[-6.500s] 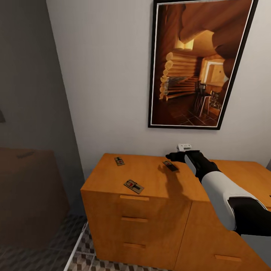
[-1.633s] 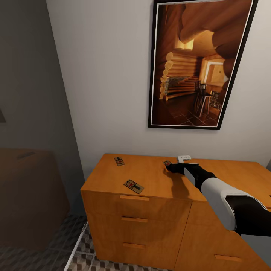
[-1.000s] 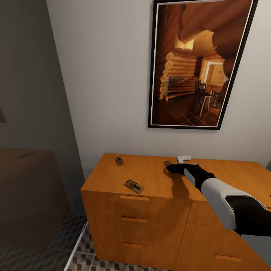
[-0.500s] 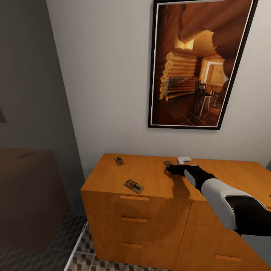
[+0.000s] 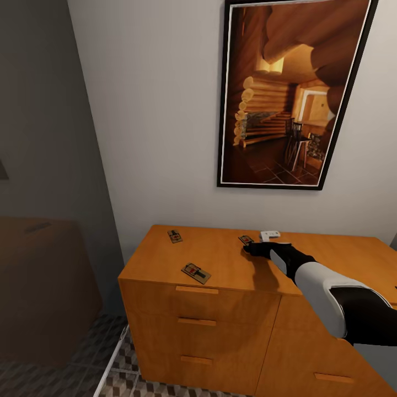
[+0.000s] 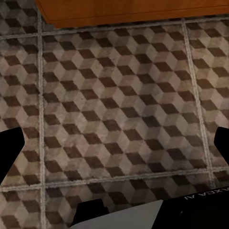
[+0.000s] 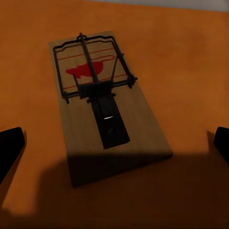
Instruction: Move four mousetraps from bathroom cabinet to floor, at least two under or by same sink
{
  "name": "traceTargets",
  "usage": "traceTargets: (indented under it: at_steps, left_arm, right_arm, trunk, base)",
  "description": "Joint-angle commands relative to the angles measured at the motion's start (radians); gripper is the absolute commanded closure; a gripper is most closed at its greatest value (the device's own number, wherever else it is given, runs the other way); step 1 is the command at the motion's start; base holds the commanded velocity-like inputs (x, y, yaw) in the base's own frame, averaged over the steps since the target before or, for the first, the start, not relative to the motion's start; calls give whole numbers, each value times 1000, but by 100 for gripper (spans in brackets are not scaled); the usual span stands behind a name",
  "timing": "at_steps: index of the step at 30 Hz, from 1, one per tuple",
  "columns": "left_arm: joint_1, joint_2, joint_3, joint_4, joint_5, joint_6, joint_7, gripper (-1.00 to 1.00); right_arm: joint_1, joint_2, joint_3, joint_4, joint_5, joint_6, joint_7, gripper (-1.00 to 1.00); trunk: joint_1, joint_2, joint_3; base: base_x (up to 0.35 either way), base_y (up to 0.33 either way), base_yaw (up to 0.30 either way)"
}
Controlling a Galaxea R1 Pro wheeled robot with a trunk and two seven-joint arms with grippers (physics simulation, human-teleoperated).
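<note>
Lowered right gripper (image 5: 249,247) — fingers spread either side of mousetrap (image 7: 102,102), left's spread over floor (image 6: 119,109)

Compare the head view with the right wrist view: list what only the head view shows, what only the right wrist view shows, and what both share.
Head view alone: the framed picture on the wall, the cabinet's drawer fronts with bar handles, two further mousetraps on the cabinet top, and a strip of patterned floor.

Right wrist view alone: close detail of one mousetrap, namely its dark wire frame, black bar and red mouse print, with the right hand's fingertips wide apart at either side.

Shared: that mousetrap, the orange cabinet top and the right hand.
</note>
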Motion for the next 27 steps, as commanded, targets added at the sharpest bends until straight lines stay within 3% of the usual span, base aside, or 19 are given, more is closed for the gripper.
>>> traceTargets:
  at_steps: [1, 27]
  left_arm:
    - [-1, 0, -7, 1, -1, -3, 8, -100]
    - [-1, 0, -7, 1, -1, -3, 8, -100]
  right_arm:
    - [0, 0, 3, -2, 1, 5, 3, -100]
    - [0, 0, 3, 0, 1, 3, 3, -100]
  trunk:
    - [0, -1, -1]
    - [0, -1, -1]
  base:
    - [0, 0, 0]
    - [0, 0, 0]
